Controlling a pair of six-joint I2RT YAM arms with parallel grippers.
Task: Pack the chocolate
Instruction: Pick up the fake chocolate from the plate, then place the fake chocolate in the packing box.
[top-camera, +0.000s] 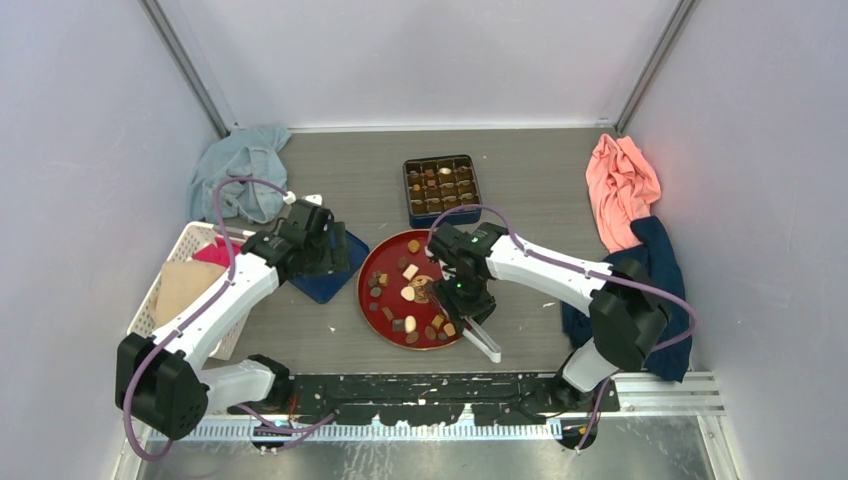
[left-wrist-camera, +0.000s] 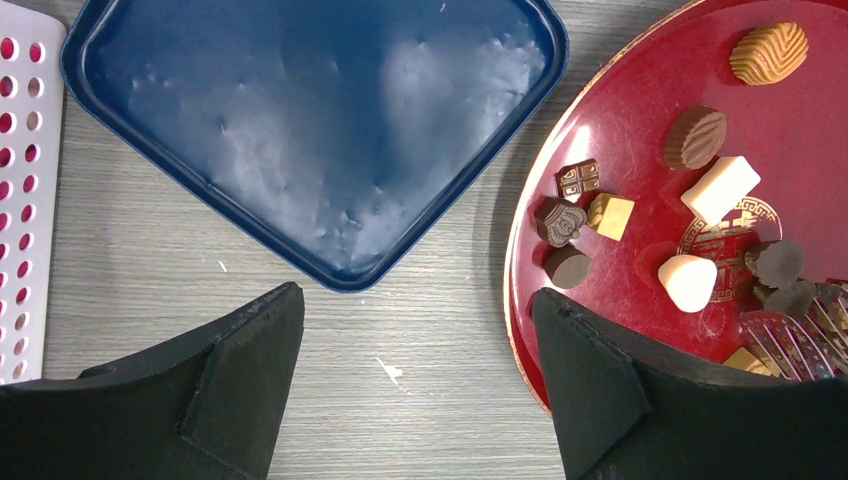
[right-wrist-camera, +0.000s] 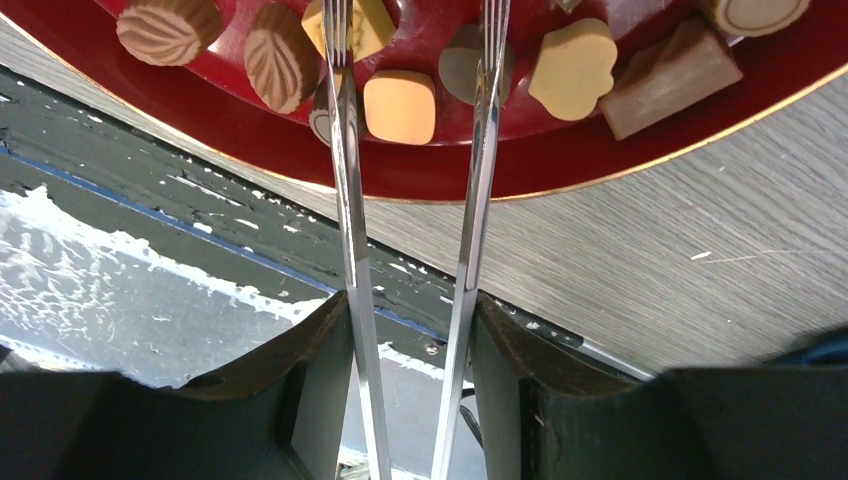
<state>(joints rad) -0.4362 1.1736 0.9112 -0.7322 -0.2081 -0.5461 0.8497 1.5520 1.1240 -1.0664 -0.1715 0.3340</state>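
The right claw (right-wrist-camera: 412, 310) grips a pair of metal tongs (right-wrist-camera: 470, 200), whose tips reach over the near rim of the red plate (right-wrist-camera: 600, 170). There the chocolate (top-camera: 408, 294) lies loose and crowded, and a few pieces already sit in the compartment box (top-camera: 445, 216) beyond the plate. The tines straddle a tan square piece (right-wrist-camera: 400, 105), but a grey round piece (right-wrist-camera: 458, 65) sits partly under the right tine. A squeeze may therefore pinch both, or flick one over the low rim onto the tabletop (right-wrist-camera: 700, 250). The left claw (left-wrist-camera: 415, 300) hangs wide open just left of the plate, empty.
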